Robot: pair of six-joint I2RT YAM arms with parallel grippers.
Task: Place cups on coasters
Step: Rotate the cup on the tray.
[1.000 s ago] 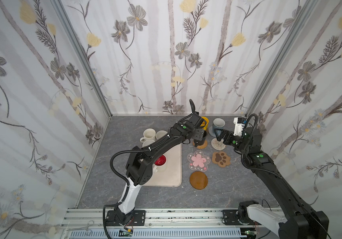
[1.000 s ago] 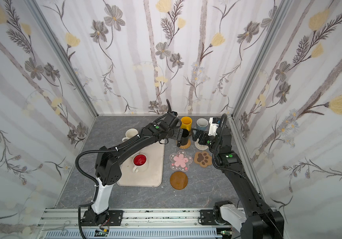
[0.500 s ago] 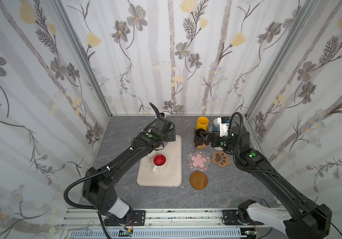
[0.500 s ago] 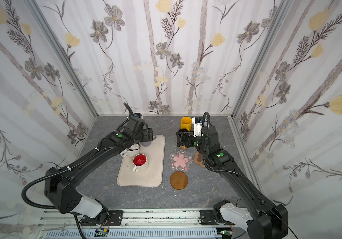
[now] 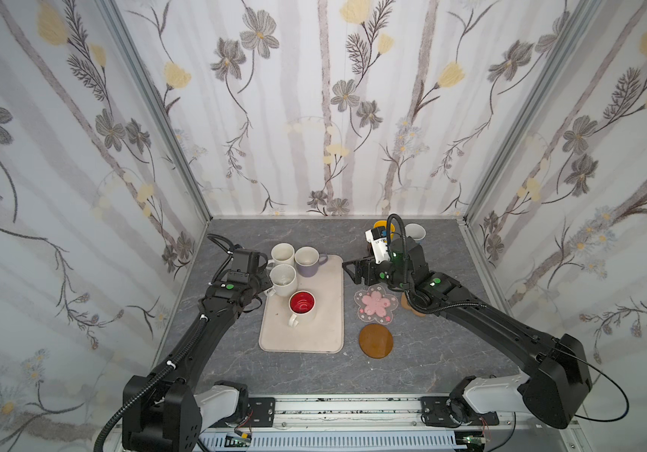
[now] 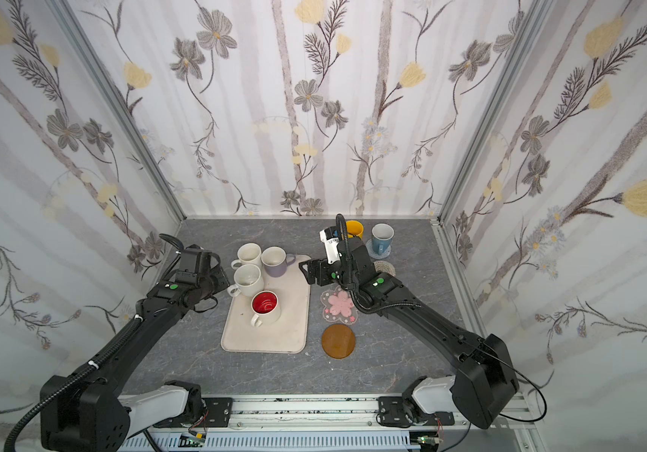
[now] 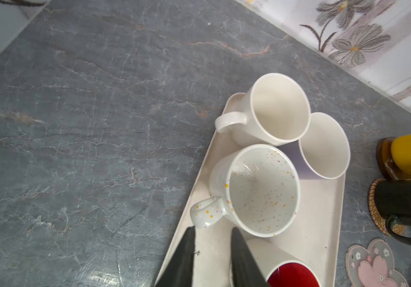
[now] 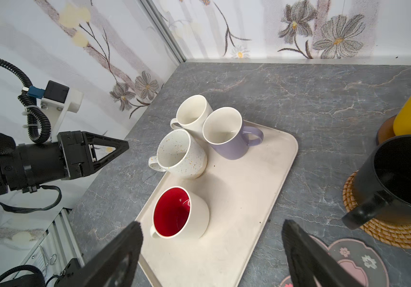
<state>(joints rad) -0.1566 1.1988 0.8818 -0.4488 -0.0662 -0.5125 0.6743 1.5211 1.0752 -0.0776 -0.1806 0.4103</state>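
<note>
Four cups stand on the beige tray [image 5: 325,336]: plain white [image 5: 282,253], lavender [image 5: 308,261], speckled white [image 7: 261,188], and white with red inside [image 8: 174,211]. My left gripper [image 7: 213,228] is partly open and empty, its tips just short of the speckled cup's handle [image 7: 206,213]. My right gripper [image 8: 210,223] hangs open over the tray's right edge. The black cup [image 8: 403,179] sits on a golden woven coaster [image 8: 396,236], the yellow cup [image 6: 354,228] on a brown disc. The blue-patterned cup [image 6: 382,236] stands on a grey coaster.
Bare coasters lie right of the tray: a pink-flower one [image 5: 375,305], a brown disc [image 5: 375,340], a beige woven round [image 6: 386,268] and a paw shape [image 5: 411,309] partly under the right arm. Patterned walls close in the grey table on three sides.
My left arm has swung from the right-side coasters back to the tray's left edge and its gripper is partly open. My right gripper has moved left to the tray, staying open.
</note>
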